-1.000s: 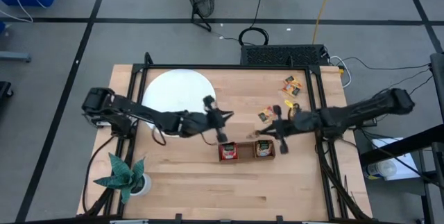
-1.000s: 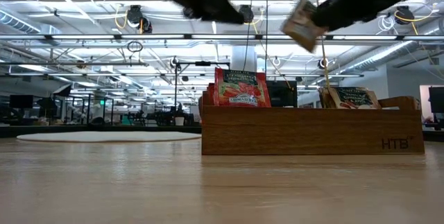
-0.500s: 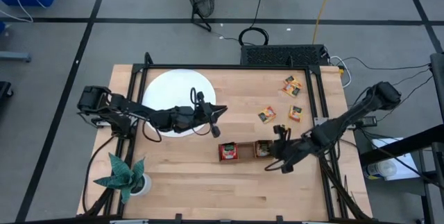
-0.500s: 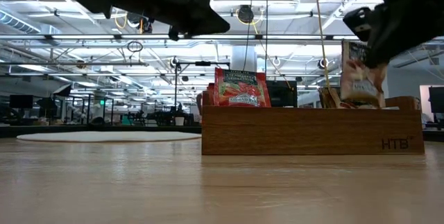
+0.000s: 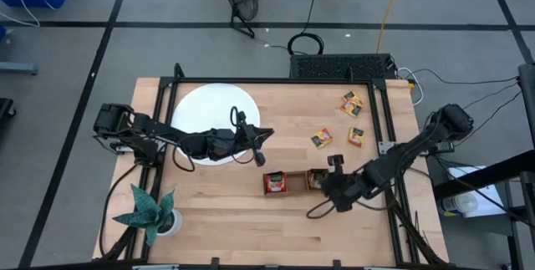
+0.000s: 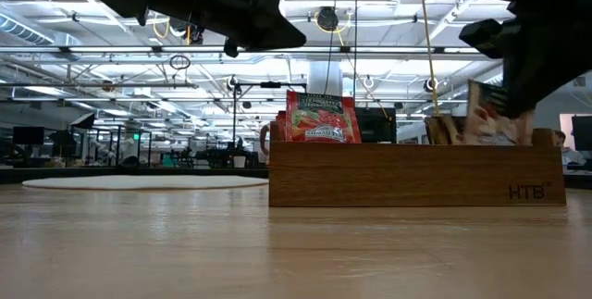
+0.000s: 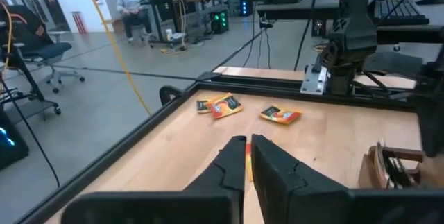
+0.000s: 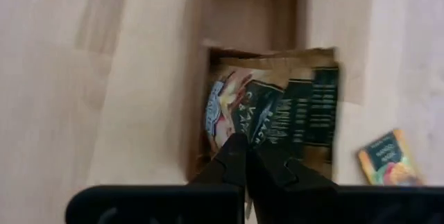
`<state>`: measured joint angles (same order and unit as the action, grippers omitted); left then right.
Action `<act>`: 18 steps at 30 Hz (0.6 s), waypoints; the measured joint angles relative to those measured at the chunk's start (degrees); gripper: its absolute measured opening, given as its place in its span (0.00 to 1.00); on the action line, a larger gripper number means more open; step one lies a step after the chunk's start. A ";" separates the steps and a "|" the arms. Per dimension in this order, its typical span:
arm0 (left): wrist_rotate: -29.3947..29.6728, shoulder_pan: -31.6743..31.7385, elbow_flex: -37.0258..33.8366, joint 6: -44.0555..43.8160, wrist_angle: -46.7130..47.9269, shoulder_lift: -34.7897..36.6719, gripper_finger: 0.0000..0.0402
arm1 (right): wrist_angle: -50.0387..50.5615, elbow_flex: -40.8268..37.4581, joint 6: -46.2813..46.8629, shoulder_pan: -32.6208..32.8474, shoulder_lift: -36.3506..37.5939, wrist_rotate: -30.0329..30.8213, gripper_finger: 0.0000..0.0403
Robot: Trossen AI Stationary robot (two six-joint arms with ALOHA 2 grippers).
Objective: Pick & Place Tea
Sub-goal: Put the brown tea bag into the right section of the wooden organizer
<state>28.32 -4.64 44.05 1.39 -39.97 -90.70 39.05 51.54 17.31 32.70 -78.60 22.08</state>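
A brown wooden tray stands mid-table. Red tea sachets stand in its left compartment and dark green ones in its right compartment. My right gripper hangs over that right compartment, shut on a pale sachet. Four more sachets lie flat on the wood at the far right. My left gripper hovers by the white disc, fingers nearly together, with nothing between them. My right gripper pinches the pale sachet between its two fingers at its upper edge; the gripper's body hides the exact spot. The fingers slant down from the table's near right. The sachet hangs upright below them, its lower part sunk behind the tray's wall beside the green sachets.
A potted green plant stands at the near left corner. Black frame rails run along the table's left and right sides. Bare wood lies between the tray and the near edge.
My right gripper has carried the pale sachet from near the loose sachets toward the near edge and tipped steeply down. It has lowered the sachet from high above the tray into the right compartment. My left gripper has drawn back from over the tray toward the white disc, then kept still.
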 joint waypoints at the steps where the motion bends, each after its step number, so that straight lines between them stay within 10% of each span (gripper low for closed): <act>1: 0.00 0.00 0.00 0.00 0.01 0.00 0.07 | 0.91 0.83 -0.34 0.14 -0.80 -0.47 0.00; 18: 0.06 0.02 0.00 0.00 -0.04 0.00 0.06 | 4.07 6.02 -5.80 -2.59 -8.55 -7.06 0.00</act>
<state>28.38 -4.62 44.05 1.39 -40.01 -90.70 43.12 57.56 11.51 30.11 -87.15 15.03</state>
